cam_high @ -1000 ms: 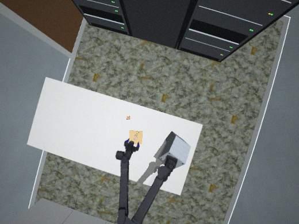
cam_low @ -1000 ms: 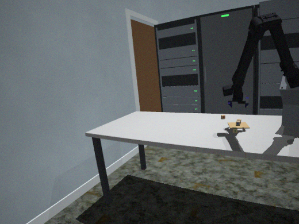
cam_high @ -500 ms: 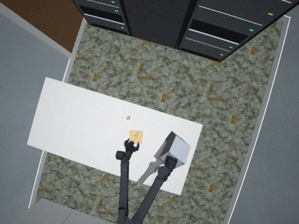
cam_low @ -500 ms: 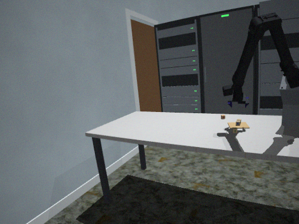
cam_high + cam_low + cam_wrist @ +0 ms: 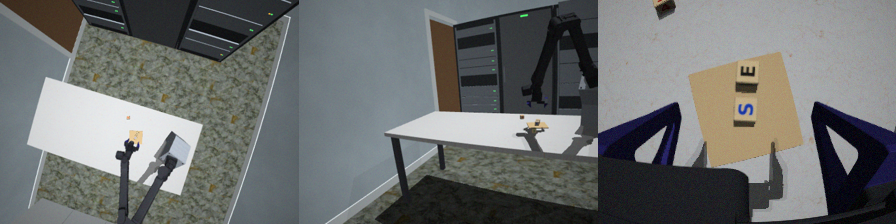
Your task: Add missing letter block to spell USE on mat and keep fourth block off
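Observation:
A tan mat lies on the white table, also in the overhead view (image 5: 135, 136) and the side view (image 5: 537, 124). On it lie a block with a blue S (image 5: 745, 111) and, next to it, a block with a black E (image 5: 747, 71). A block with a red mark (image 5: 128, 117) lies off the mat, farther out on the table. A small block (image 5: 534, 131) lies on the table just off the mat's near edge, in shadow; its letter is unreadable. My gripper (image 5: 746, 109) (image 5: 537, 104) is open and empty, well above the mat's near edge.
A grey box (image 5: 175, 149) on a second arm stands on the table to the right of the mat. Server racks (image 5: 477, 66) stand behind the table. The table's near edge (image 5: 115, 172) runs below the mat.

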`<state>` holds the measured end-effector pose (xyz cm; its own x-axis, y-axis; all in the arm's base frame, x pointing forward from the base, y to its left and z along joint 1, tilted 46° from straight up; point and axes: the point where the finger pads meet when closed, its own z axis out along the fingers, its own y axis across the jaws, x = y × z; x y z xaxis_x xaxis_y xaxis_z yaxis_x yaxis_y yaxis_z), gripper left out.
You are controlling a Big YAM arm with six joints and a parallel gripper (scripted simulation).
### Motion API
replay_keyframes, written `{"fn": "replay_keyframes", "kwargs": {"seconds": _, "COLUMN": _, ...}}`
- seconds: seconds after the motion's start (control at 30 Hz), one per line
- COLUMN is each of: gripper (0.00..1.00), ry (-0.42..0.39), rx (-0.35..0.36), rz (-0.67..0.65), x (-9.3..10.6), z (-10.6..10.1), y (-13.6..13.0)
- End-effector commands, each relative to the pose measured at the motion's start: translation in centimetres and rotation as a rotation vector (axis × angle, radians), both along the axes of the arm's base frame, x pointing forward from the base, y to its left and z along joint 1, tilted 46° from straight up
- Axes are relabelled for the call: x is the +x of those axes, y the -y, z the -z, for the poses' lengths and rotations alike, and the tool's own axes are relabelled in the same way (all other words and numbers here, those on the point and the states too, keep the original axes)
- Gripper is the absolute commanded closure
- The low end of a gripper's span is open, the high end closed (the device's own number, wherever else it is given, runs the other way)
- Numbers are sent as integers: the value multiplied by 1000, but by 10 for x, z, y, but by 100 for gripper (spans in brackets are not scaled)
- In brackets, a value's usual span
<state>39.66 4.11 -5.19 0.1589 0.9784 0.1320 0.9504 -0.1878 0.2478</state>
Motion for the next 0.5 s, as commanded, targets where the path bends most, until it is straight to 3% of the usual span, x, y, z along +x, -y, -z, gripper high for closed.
{"fn": "replay_keyframes", "kwargs": {"seconds": 0.0, "gripper": 0, "ry": 15, "rx": -3, "rz": 5, "x": 3, "z": -6, "y": 7}}
{"fn": "replay_keyframes", "kwargs": {"seconds": 0.2, "gripper": 0, "ry": 13, "rx": -3, "rz": 11, "x": 3, "z": -3, "y": 10}}
{"fn": "replay_keyframes", "kwargs": {"seconds": 0.37, "gripper": 0, "ry": -3, "rx": -2, "rz": 12, "x": -2, "z": 30, "y": 38}}
{"fn": "replay_keyframes", "kwargs": {"seconds": 0.47, "gripper": 0, "ry": -3, "rx": -2, "rz": 12, "x": -3, "z": 37, "y": 45}}
